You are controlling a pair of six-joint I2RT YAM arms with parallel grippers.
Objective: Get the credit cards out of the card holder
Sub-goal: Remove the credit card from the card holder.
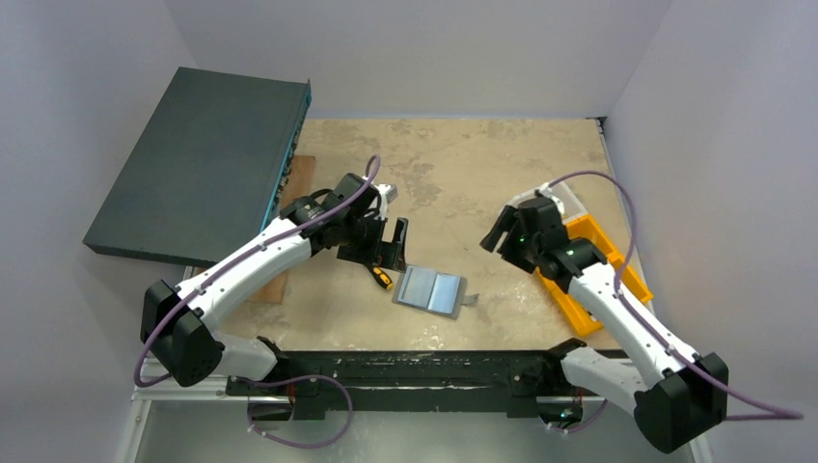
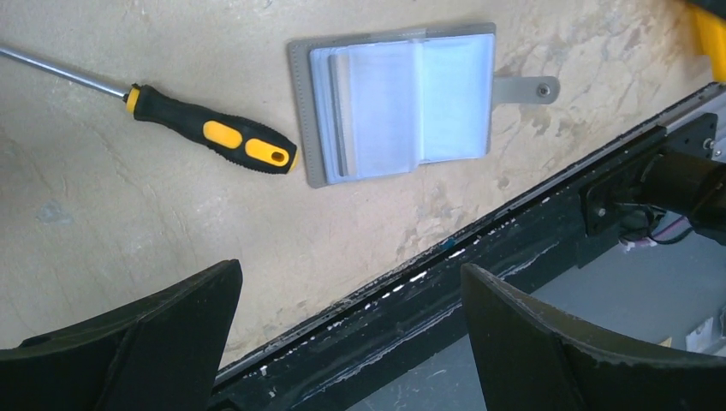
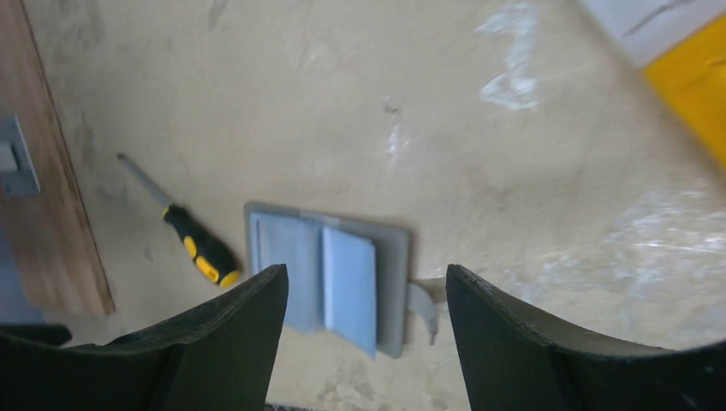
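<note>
The card holder (image 1: 431, 289) lies open and flat on the table near its front edge, grey outside and pale blue-grey inside, with its little tab (image 1: 470, 299) pointing right. From the left wrist, the card holder (image 2: 394, 103) shows layered pale panels, and I cannot tell cards from pockets. From the right wrist, one blue panel of the card holder (image 3: 330, 278) stands lifted a little. My left gripper (image 1: 391, 246) (image 2: 349, 267) hangs open just left of and behind it, holding nothing. My right gripper (image 1: 494, 231) (image 3: 366, 270) is open to its right, above the table, also holding nothing.
A black-and-yellow screwdriver (image 1: 379, 276) (image 2: 214, 137) (image 3: 201, 248) lies just left of the holder. A large dark flat box (image 1: 203, 164) leans at the back left over a wooden board (image 1: 289, 222). An orange bin (image 1: 593, 275) sits under the right arm. The black front rail (image 1: 405, 367) bounds the table.
</note>
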